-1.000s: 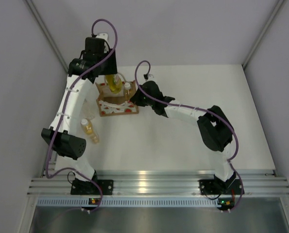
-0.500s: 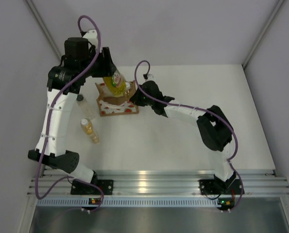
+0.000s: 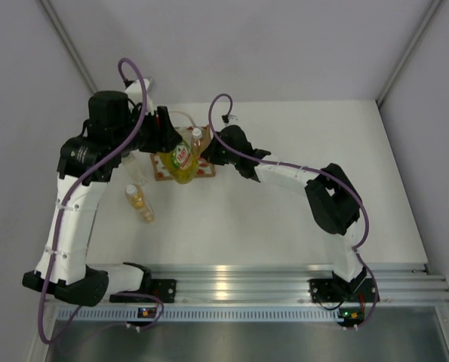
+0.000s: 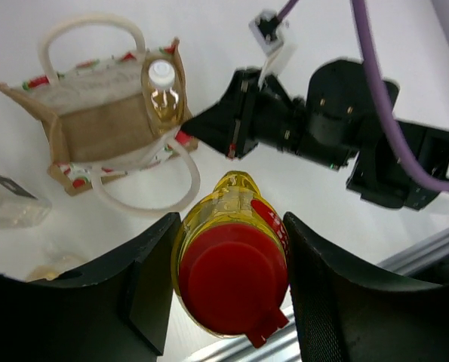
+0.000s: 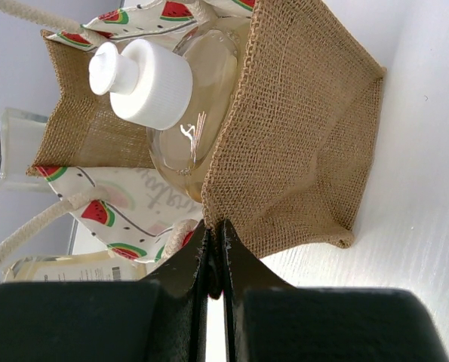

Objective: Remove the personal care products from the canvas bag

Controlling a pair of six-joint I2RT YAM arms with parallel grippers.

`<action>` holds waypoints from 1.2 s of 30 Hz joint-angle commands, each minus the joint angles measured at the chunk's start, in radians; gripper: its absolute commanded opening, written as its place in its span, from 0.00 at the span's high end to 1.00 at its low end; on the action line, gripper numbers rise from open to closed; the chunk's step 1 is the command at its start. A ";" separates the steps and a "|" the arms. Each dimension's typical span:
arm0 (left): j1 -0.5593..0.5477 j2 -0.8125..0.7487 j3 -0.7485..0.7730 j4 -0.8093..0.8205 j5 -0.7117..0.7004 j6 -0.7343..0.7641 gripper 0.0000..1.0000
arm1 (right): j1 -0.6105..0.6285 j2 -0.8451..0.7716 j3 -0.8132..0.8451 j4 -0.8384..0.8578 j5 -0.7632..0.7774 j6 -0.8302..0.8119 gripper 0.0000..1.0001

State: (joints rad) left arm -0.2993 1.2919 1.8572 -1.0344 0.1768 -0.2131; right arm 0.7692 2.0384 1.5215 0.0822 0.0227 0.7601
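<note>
Left tool point(image 4: 232, 290) clenched on yellow bottle point(image 4: 233, 253), red cap toward wrist camera. Bottle held in air, out of bag point(image 4: 103, 128), overlapping it in top view. Right tool point(image 5: 213, 253) pinched tight on bag's burlap wall at rim. Amber bottle point(image 5: 198, 113), white cap, inside bag at one end. Second amber bottle point(image 3: 139, 204) stands on desk point(image 3: 284, 226) left of bag. Clear bottle point(image 4: 13, 205) on desk near bag.

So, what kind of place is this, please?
Probably a robot lab test cell: a white tabletop enclosed by plain grey wall panels, and a ribbed aluminium rail carrying white robot arms.
</note>
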 commanded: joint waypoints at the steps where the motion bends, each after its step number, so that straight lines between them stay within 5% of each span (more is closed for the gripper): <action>1: -0.015 -0.078 -0.067 0.083 0.024 0.004 1.00 | -0.010 0.040 0.020 -0.073 -0.017 -0.021 1.00; 11: -0.034 -0.164 -0.311 0.097 -0.176 -0.020 1.00 | -0.011 0.039 0.029 -0.076 -0.017 -0.019 1.00; 21: -0.069 -0.286 -0.647 0.368 -0.520 -0.147 1.00 | -0.011 0.043 0.049 -0.081 -0.046 -0.013 1.00; 36: -0.110 -0.131 -0.817 0.609 -0.833 -0.335 1.00 | -0.011 0.062 0.057 -0.079 -0.063 0.002 1.00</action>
State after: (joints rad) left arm -0.4049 1.1481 1.0218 -0.6312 -0.5407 -0.4908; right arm 0.7628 2.0583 1.5585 0.0624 -0.0158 0.7559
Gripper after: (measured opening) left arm 0.590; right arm 0.026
